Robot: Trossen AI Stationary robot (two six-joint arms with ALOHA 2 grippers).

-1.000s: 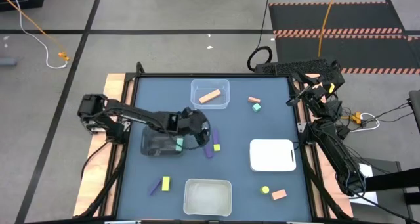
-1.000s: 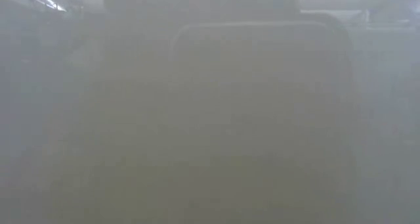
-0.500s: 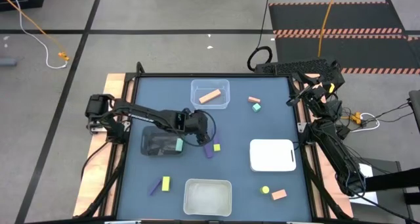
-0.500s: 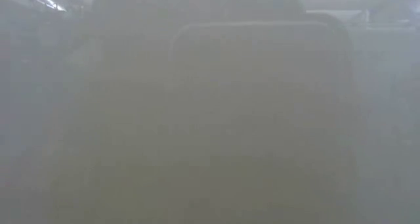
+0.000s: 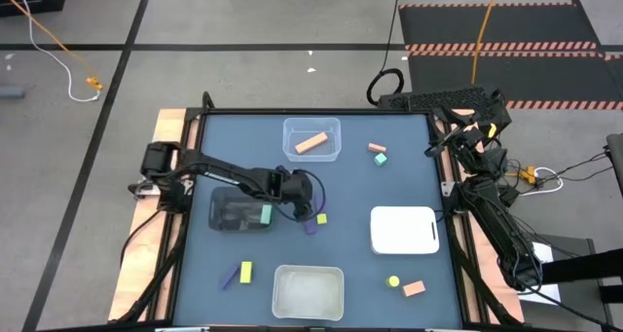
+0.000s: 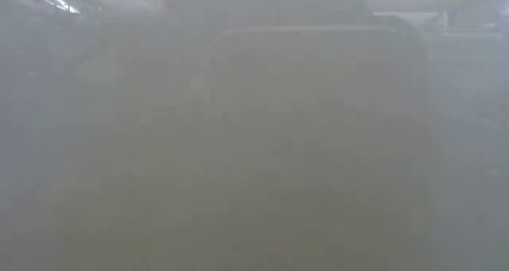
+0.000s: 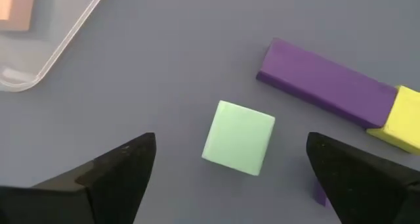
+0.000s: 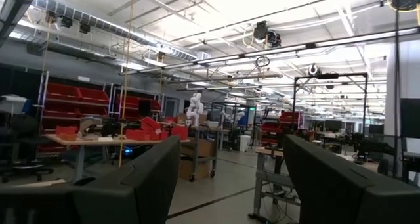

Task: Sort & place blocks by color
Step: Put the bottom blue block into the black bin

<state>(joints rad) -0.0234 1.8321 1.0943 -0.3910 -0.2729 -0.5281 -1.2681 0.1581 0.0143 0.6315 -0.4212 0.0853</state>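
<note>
Left gripper (image 7: 226, 168) is over table centre, fingers (image 7: 118, 168) spread wide and holding nothing, with a pale green cube (image 7: 237, 137) on the mat between them, touching neither. In the high view that cube isn't visible; the gripper (image 5: 304, 202) covers it. Next to it: purple bar (image 7: 325, 83), long axis running diagonally, with a yellow block (image 7: 401, 117) touching one end; same pair in the high view as purple (image 5: 310, 225) and yellow (image 5: 321, 218). A corner of the clear tray (image 7: 59, 43) shows in the wrist view with an orange bar (image 7: 16, 7) inside. High view: that clear tray (image 5: 333, 128) sits at the table's far edge, orange bar (image 5: 311, 143) lying diagonally in it. Black tray (image 5: 219, 207) just left of the gripper, teal block (image 5: 266, 214) inside. Far right: small orange block (image 5: 375, 148) touching a teal cube (image 5: 381, 159). Near left: purple bar (image 5: 230, 276), diagonal, beside a yellow block (image 5: 246, 270). Second clear tray (image 5: 282, 293) at near centre. White tray (image 5: 403, 231) on the right; in front of it a yellow-green round piece (image 5: 393, 282) and an orange block (image 5: 414, 288). Right gripper (image 8: 230, 178) is parked off the right edge of the table, aimed into the room, fingers apart, nothing held. Low view is fogged out, unreadable.
</note>
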